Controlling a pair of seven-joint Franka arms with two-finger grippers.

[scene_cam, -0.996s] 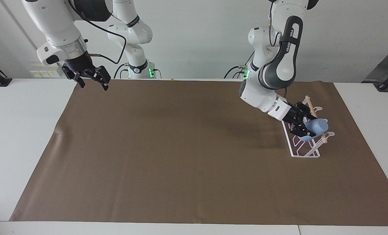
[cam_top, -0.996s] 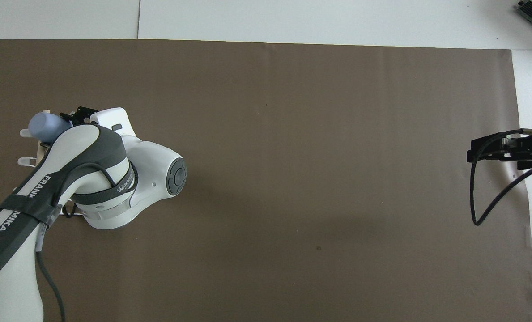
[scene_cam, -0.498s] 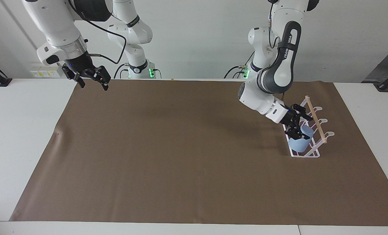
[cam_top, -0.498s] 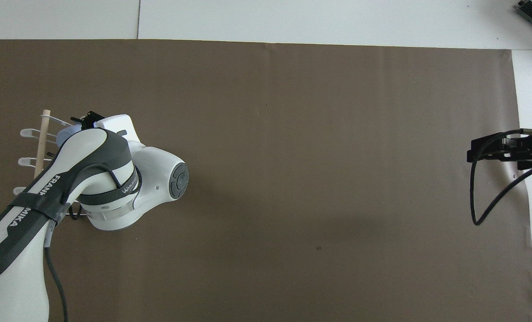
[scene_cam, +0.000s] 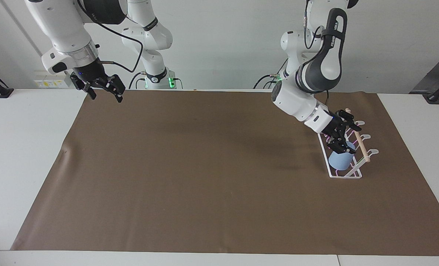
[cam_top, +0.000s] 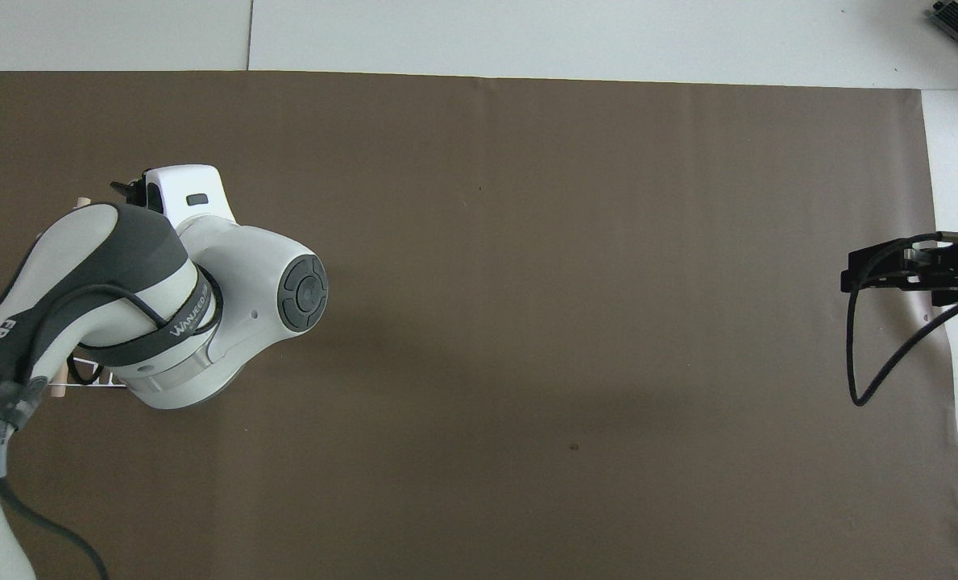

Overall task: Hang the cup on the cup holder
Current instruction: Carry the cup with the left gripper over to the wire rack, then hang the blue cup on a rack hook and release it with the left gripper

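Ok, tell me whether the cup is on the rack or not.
On it. The cup sits among the cup holder prongs, base tilted away from the dowel. The open left gripper is above it.

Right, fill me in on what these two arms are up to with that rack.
The left gripper hangs open just above the light blue cup, which sits on the white wire rack at the left arm's end of the table. The cup looks released, resting among the rack's prongs below the wooden dowel. The right gripper waits, open and empty, over the brown mat at the other end.
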